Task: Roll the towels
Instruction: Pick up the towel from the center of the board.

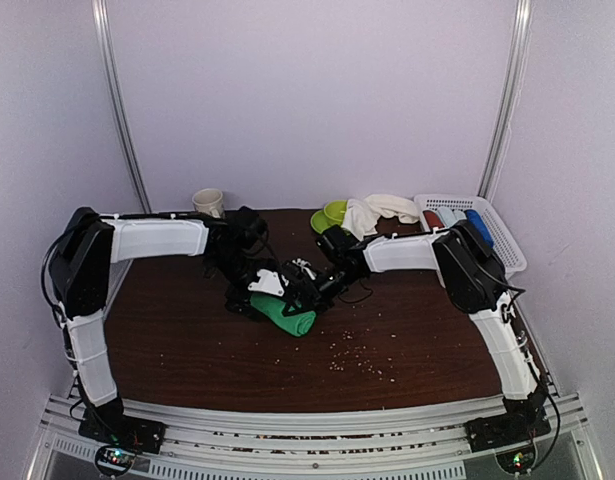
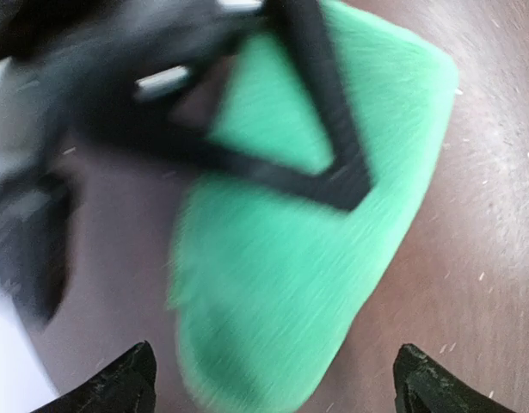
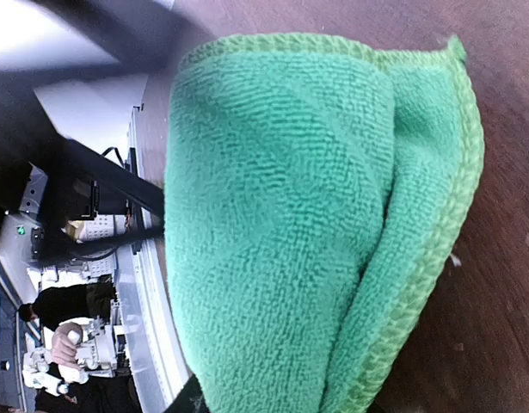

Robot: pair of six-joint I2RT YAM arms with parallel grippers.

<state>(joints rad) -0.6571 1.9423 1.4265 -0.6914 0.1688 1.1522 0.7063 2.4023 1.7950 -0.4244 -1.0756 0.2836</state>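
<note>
**Green towel bundled, cream towel waiting**

At the centre of the top view, we see the green towel lying on the desk as a loose, bunched roll. Our left hand stands spread wide, straddling it. The right hand sits close against it, but we cannot tell whether it pinches. Farther back, the cream towel lies heaped, not yet rolled.
</note>
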